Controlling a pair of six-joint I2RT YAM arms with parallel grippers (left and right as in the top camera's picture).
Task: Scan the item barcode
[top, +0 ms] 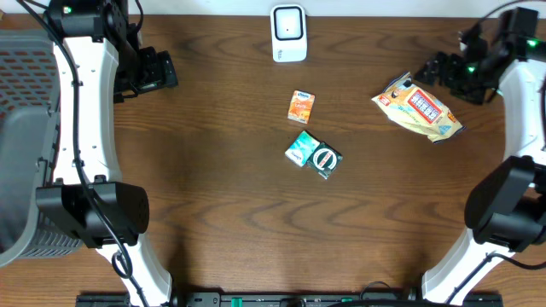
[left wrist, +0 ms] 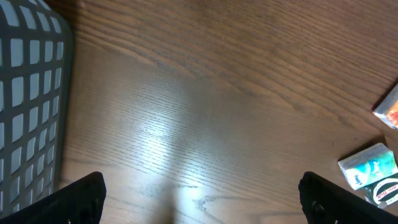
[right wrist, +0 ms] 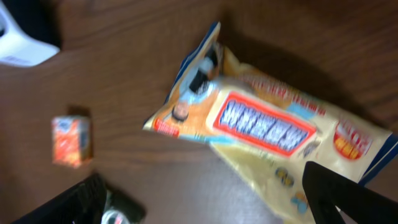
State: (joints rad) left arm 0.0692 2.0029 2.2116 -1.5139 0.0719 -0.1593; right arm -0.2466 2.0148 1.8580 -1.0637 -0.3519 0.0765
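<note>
Scanning looks not yet done; snack bag [top: 418, 107] lies far right, well apart from scanner [top: 288, 32]; right gripper [right wrist: 200, 177] spread over it, left gripper [left wrist: 199, 186] spread, empty.

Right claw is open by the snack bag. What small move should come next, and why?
Probably lower the right claw onto the snack bag and close on its edge. The jaws stand wide and hold nothing. The bag lies loose on the table, well to the side of the scanner, so it seems to need gripping before its barcode can face the scanner.
</note>
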